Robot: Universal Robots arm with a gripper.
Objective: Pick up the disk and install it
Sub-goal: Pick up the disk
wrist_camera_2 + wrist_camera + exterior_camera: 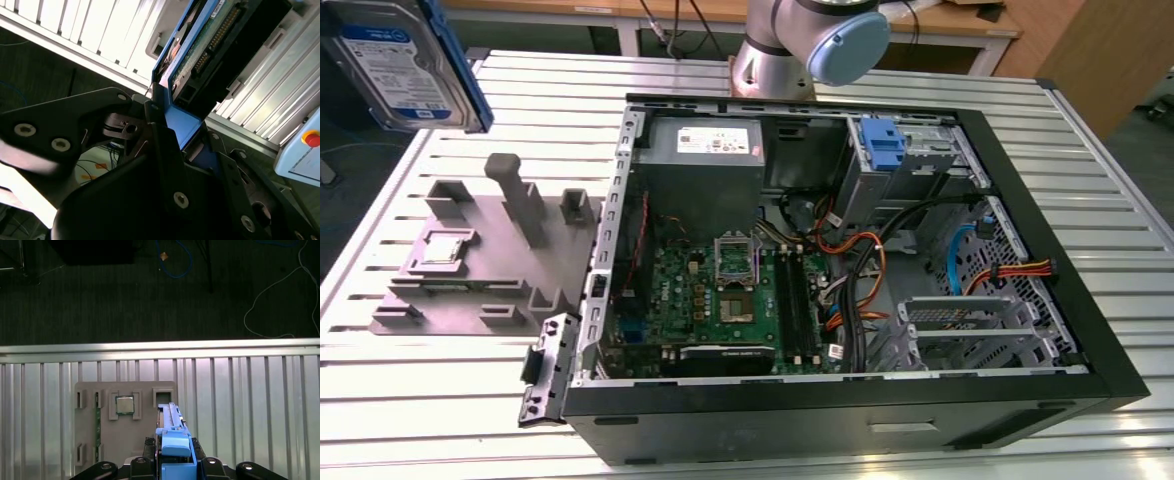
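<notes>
The disk, a silver hard drive with a white-and-blue label in a blue carrier, hangs high in the air at the exterior view's left, above the table's far corner. In both wrist views my gripper is shut on it. Its black fingers clamp the blue carrier's end. The disk appears edge-on over the grey fixture in the first wrist view. Its circuit-board side faces the camera in the second wrist view.
An open computer case lies on the slatted metal table, with motherboard, cables and a drive bay holding a blue carrier. A metal drive cage sits at the exterior view's right. The grey fixture carries a processor chip. The arm's base stands behind the case.
</notes>
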